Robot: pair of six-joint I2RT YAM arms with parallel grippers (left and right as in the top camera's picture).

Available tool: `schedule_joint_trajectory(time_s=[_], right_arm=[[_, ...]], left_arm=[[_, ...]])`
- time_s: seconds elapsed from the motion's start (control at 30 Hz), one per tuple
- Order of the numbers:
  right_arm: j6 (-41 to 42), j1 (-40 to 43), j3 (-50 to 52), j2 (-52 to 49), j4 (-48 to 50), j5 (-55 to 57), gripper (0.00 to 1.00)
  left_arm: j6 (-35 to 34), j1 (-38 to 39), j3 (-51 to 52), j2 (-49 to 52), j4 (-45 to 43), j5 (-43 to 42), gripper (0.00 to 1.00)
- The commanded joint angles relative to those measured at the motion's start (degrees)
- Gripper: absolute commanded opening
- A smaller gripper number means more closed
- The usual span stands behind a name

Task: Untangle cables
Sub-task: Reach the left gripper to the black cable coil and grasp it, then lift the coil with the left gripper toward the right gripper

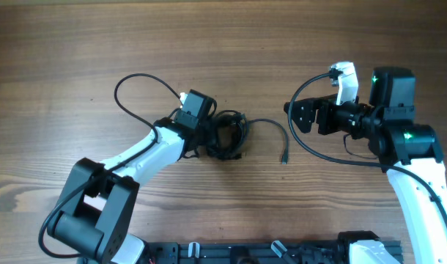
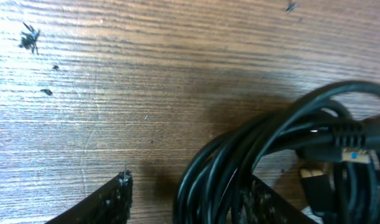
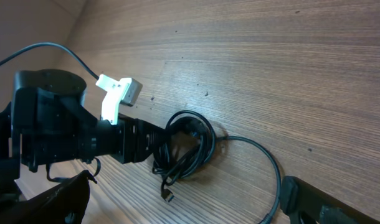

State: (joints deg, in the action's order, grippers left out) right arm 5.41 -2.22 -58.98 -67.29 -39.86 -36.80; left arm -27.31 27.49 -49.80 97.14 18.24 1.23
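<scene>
The cables (image 1: 228,136) lie as a small black coiled bundle mid-table, and one loose strand (image 1: 271,123) curves right to a plug (image 1: 284,158). My left gripper (image 1: 211,136) is down at the bundle's left side. In the left wrist view its jaws (image 2: 190,186) straddle several strands (image 2: 222,177): the right finger (image 2: 265,200) touches them, while a gap still shows beside the left finger (image 2: 118,198). A connector plug (image 2: 314,182) lies just to the right. My right gripper (image 1: 294,117) hovers open and empty right of the bundle (image 3: 190,146).
The left arm's own thick cable (image 1: 135,82) loops behind it, and the right arm's cable (image 1: 315,150) arcs below its wrist. A black rail (image 1: 267,253) runs along the front edge. The wooden table (image 1: 62,59) is bare at the back.
</scene>
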Motion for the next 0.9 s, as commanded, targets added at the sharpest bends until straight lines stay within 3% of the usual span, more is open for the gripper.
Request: schedule_joint_trajectory(time_s=[0.0, 0.1, 0.17, 0.2, 0.23, 0.33, 0.43, 0.63, 0.87], right_arm=[[0.76, -0.13, -1.29, -0.39, -0.11, 1.18, 1.0], [0.79, -0.13, -1.29, -0.39, -0.04, 1.16, 1.0], [0.79, -0.13, -1.29, -0.39, -0.13, 1.16, 1.0], [0.76, -0.13, -1.29, -0.39, -0.26, 1.16, 1.0], [0.79, -0.13, -1.29, -0.39, -0.28, 1.16, 1.0], [0.79, -0.13, -1.29, -0.39, -0.28, 1.18, 1.0], [0.76, -0.13, -1.29, -0.39, -0.22, 1.18, 1.0], [0.81, -0.13, -1.29, -0.39, -0.28, 1.16, 1.0], [2.23, -0.13, -1.29, -0.39, -0.26, 1.18, 1.0]], left_arm=[[-0.39, 1.07, -0.74, 1.57, -0.09, 0.98, 0.68], [-0.39, 1.92, -0.74, 3.48, -0.85, 0.98, 0.66], [-0.44, 1.92, -0.74, 4.63, -1.44, 0.98, 0.59], [-0.44, 1.92, -0.74, 4.79, -1.57, 0.98, 0.54], [-0.44, 1.92, -0.74, 4.79, -1.73, 0.98, 0.41], [-1.97, 1.92, -0.74, 4.79, -1.81, 0.98, 0.15], [-3.43, 1.86, -0.74, 4.76, -2.47, 0.96, 0.04], [-3.45, 0.9, -2.1, 0.59, -3.67, -3.41, 0.04], [-10.16, -7.37, -2.14, -10.56, -0.66, -15.08, 0.04]])
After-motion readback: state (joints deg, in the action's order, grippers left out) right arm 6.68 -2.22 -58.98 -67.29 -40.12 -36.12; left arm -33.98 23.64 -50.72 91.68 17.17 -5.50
